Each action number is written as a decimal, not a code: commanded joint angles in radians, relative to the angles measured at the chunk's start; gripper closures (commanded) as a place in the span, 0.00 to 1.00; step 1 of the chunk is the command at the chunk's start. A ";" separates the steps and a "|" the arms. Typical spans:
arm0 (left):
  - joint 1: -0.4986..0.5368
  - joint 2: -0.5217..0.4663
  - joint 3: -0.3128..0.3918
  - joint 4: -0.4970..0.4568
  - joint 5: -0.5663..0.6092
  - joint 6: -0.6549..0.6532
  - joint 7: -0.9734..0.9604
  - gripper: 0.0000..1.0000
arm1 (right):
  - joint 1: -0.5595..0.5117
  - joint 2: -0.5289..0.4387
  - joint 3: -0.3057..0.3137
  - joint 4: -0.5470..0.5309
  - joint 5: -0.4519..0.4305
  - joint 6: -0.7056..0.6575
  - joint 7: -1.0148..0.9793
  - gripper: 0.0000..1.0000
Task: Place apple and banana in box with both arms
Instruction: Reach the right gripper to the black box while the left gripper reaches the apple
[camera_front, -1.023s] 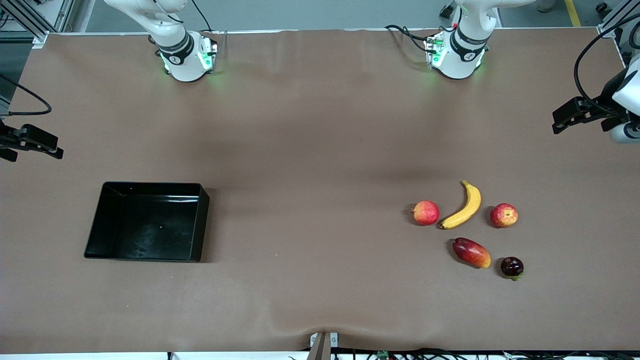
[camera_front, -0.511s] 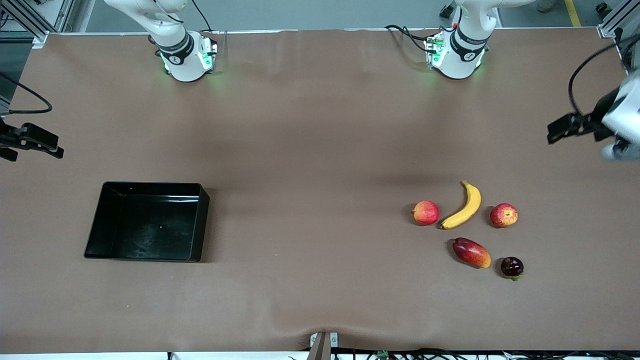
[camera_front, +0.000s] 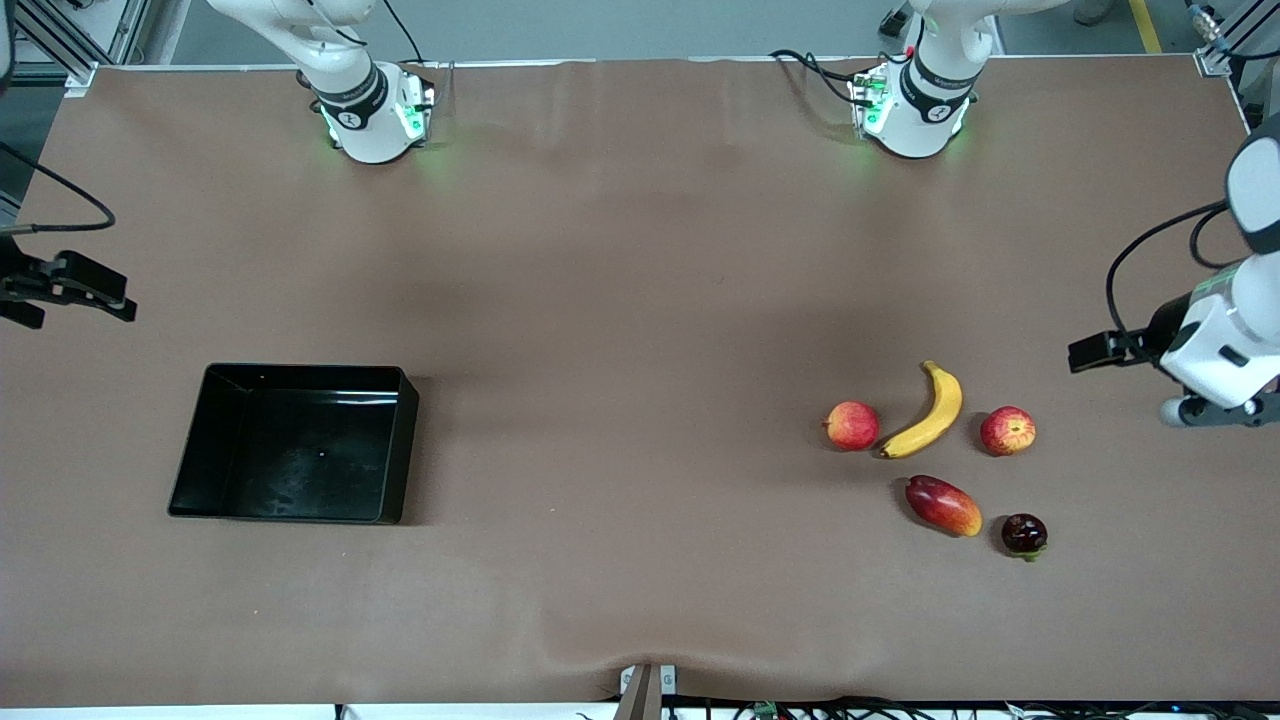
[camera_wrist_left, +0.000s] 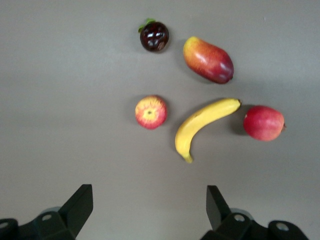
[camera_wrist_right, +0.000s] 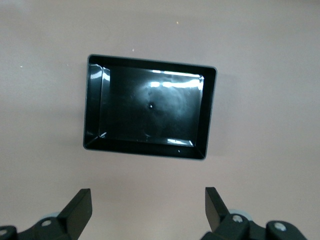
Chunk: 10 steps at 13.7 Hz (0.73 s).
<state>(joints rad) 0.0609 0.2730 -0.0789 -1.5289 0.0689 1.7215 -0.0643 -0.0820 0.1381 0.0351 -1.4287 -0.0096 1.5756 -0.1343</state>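
Left claw spread over bare tabletop near streaked red apple and curved yellow banana — centre before descending; right claw spread — waits above empty glossy black box.

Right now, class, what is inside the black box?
Nothing: the box shows only its bare glossy floor, seen whole in the front and right wrist views. The apple and banana lie on the table toward the left arm's end.
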 joint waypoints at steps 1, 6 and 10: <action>0.020 0.063 -0.002 -0.040 0.008 0.143 -0.003 0.00 | 0.021 0.040 0.005 0.002 -0.015 0.017 -0.005 0.00; 0.082 0.170 -0.002 -0.174 0.011 0.427 -0.006 0.00 | 0.025 0.164 0.005 0.002 -0.015 0.105 -0.005 0.00; 0.083 0.233 -0.002 -0.220 0.015 0.515 -0.006 0.00 | -0.010 0.296 0.000 0.004 -0.030 0.242 -0.007 0.00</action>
<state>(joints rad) 0.1441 0.5031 -0.0760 -1.7235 0.0689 2.2089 -0.0647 -0.0661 0.3762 0.0290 -1.4422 -0.0123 1.7716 -0.1343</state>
